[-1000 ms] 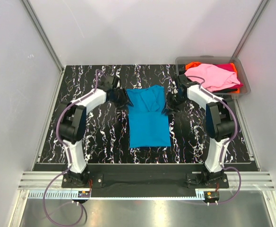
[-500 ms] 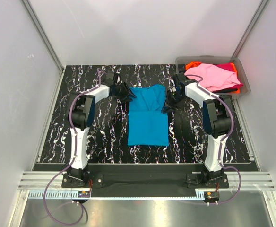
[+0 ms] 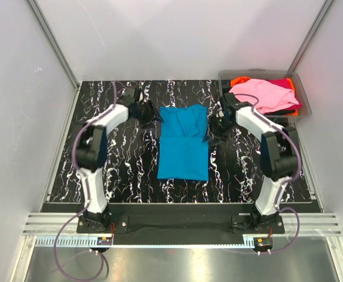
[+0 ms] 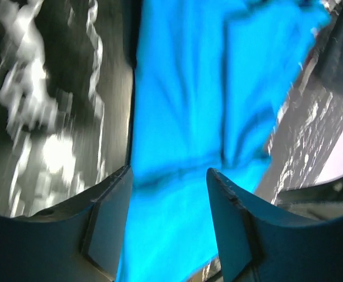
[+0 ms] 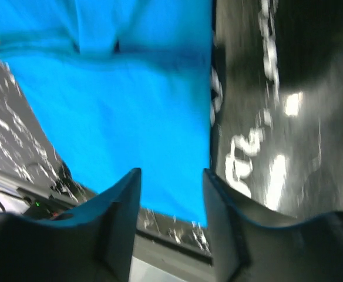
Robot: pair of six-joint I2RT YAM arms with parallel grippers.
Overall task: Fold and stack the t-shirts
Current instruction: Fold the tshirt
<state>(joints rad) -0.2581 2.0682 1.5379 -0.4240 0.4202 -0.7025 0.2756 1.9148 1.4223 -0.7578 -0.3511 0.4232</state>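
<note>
Lying flat on the black, white-veined table [image 3: 130, 167], the turquoise-blue t-shirt [image 3: 183, 150] sits midway between the two arms. It is folded in to a long strip running from far to near, about the same width at both ends. The left gripper [image 3: 154, 116] is low at the shirt's far left corner. In the left wrist view its fingers [image 4: 110, 205] stand spread apart, with blue cloth showing in the gap and nothing pinched. The right gripper [image 3: 214, 130] is at the shirt's right edge, about where the far band meets the near part. Its fingers [image 5: 121, 211] are likewise parted over that edge, with cloth to one side and bare table to the other.

Against the view from a second ago, the left gripper has moved a little farther from the bases, up along the shirt's left side. The shirt's near hem has drawn slightly leftward and away from the near edge, so the strip's long sides now run more nearly parallel. The right gripper is close to where it was, beside the right edge.

At the table's far right corner stands the clear grey plastic bin [image 3: 303, 106]. In it the pink t-shirt [image 3: 262, 94] is heaped on top, with the orange t-shirt [image 3: 239, 81] and the magenta t-shirt [image 3: 286, 83] peeking out behind, all as they lay a second ago
</note>
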